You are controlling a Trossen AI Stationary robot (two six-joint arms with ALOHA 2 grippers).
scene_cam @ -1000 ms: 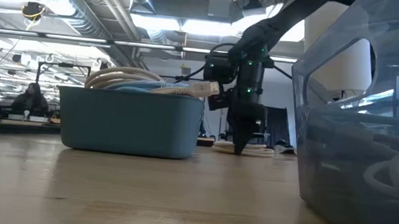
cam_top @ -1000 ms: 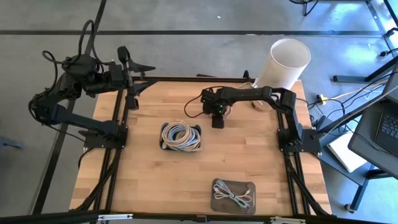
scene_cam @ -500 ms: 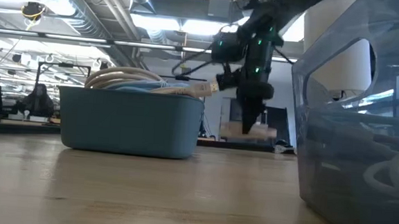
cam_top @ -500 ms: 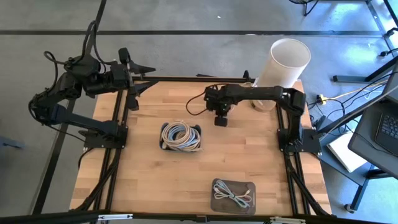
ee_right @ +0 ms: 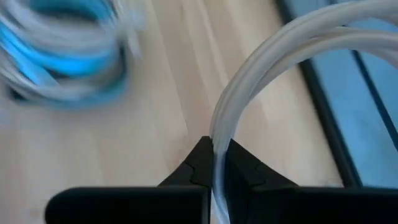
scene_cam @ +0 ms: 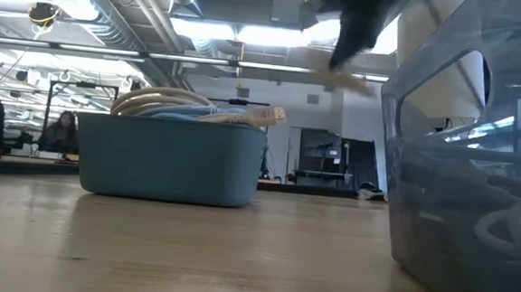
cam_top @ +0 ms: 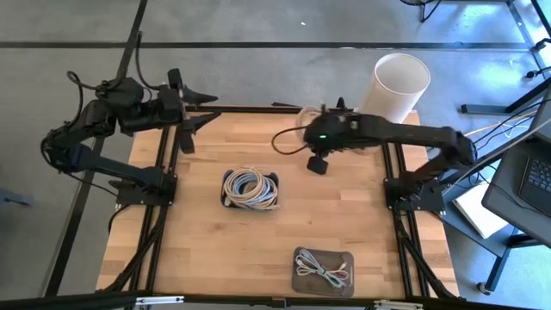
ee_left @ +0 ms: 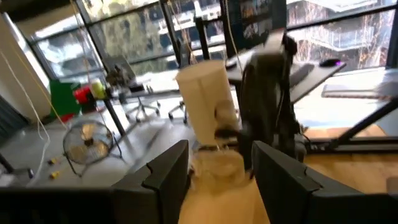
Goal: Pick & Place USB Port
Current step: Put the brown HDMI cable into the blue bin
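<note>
High view: the right gripper (cam_top: 318, 164) is in the upper middle of the frame, above the table (cam_top: 207, 250); a pale cable coil (cam_top: 306, 120) beside it is blurred. The left gripper (cam_top: 191, 123) waits at the upper left, its fingers apart.

Low view: the teal bin (scene_cam: 169, 163) holds cables; the arm at the top is only a dark smear.

Left wrist view: fingers (ee_left: 163, 177) stand apart.

Right wrist view: the fingers are clamped on the white cable (ee_right: 261, 74), which is cut off at the upper right.
</note>
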